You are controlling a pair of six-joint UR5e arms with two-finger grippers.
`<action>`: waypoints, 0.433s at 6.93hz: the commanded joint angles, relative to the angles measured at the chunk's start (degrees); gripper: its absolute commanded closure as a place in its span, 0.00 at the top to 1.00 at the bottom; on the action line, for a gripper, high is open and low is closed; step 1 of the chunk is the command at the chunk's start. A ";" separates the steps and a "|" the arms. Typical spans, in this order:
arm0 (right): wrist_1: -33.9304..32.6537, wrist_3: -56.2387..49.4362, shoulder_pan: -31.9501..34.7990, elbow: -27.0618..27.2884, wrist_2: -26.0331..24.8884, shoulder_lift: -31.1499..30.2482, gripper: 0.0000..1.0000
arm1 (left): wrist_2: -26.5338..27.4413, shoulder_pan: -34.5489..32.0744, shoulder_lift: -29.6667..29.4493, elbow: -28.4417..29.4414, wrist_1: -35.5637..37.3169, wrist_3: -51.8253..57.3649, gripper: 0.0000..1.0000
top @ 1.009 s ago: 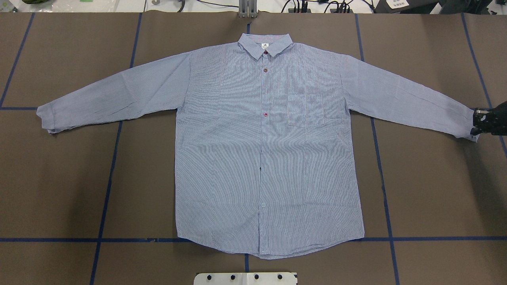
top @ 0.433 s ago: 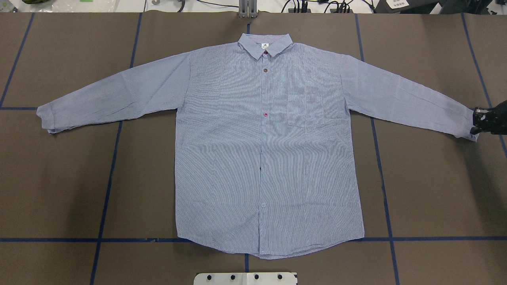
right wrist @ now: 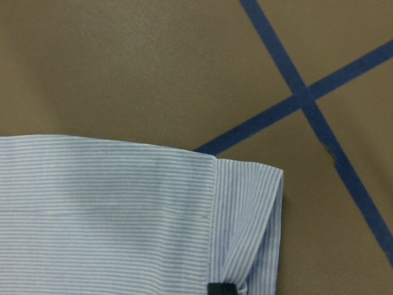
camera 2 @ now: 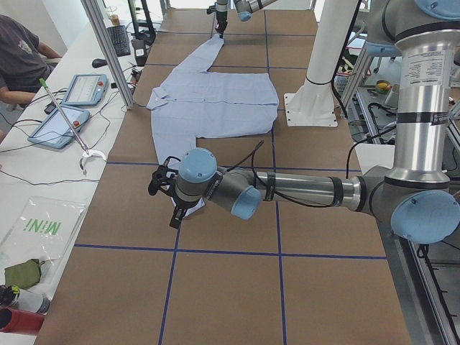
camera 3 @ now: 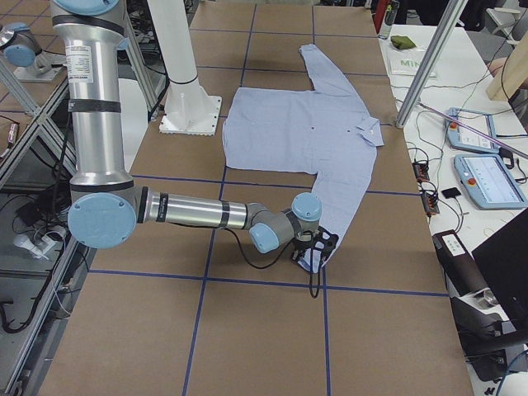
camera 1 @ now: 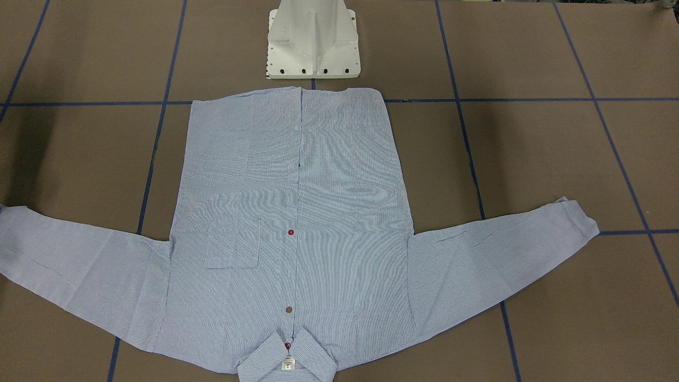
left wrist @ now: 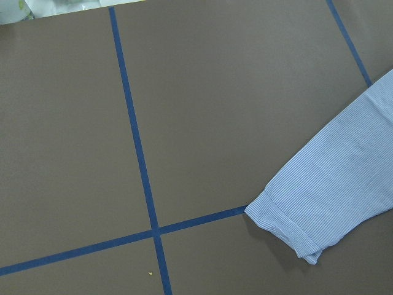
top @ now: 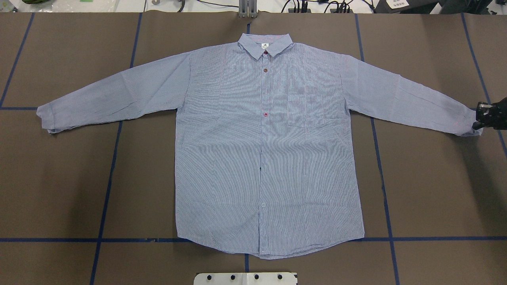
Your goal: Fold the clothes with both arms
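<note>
The shirt [top: 261, 158] lies flat, front up, on the worktop [top: 79, 178]. The right gripper [top: 478, 118] pinches one cuff [right wrist: 245, 227], fingertips together. The left gripper [camera 2: 167, 194] hangs near the other cuff [left wrist: 288, 227]; it stands wide open.

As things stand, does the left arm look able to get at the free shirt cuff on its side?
Probably yes: the left hand hangs close by that cuff, which lies flat on the bare table with nothing over it.
</note>
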 commanded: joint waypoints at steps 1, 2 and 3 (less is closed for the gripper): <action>-0.73 0.04 1.01 3.22 1.17 0.24 0.00 | 0.00 0.00 0.44 -0.04 0.04 0.00 1.00; -2.04 0.91 0.84 3.68 1.27 3.37 0.00 | -0.09 0.09 0.88 -0.13 -0.13 0.08 1.00; -8.24 1.00 0.75 4.56 1.61 8.80 0.00 | -0.09 0.09 0.97 -0.21 -0.13 0.08 1.00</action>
